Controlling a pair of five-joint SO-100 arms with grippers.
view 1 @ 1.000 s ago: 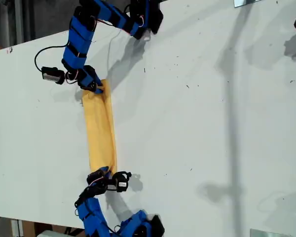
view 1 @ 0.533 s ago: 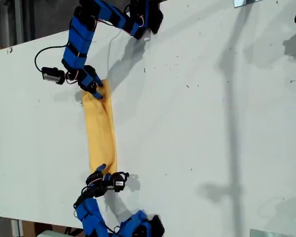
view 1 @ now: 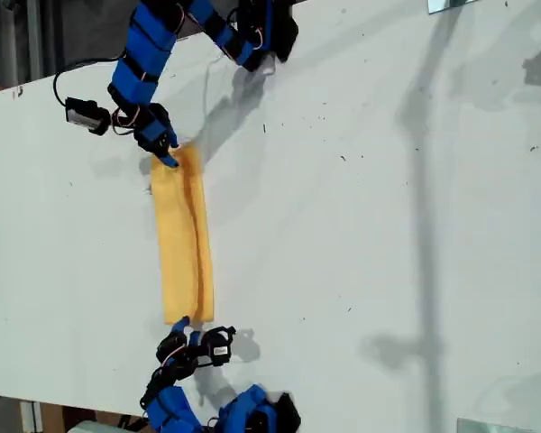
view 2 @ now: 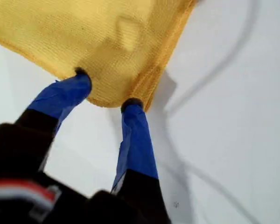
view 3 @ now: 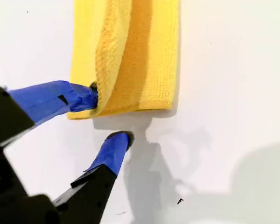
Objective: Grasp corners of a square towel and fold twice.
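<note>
A plain white table (view 1: 388, 225) fills the scene, marked only by small specks and long shadows. The towel (view 1: 182, 244) lies flat on it toward the exterior view's left as a narrow layered strip, so one fold is judged done and one left. In the exterior view an arm is placed at each short end of the strip; which arm is which cannot be settled.

The jaws of my first gripper (view 2: 107, 89) are spread, both tips set at the hem of one end, and nothing is pinched. The jaws of my second gripper (view 3: 108, 112) are also spread: one tip is pressed against the other end by the layered edge, and the other tip rests on bare table just clear of the cloth.

Several slips can be foreseen. If the jaws are closed where they stand, only the upper layer may be caught, and the strip would be peeled open on lifting. If the tips are pushed forward, the soft cloth could be bunched rather than gripped. If the corners are lifted unevenly, a skewed second fold would result.
</note>
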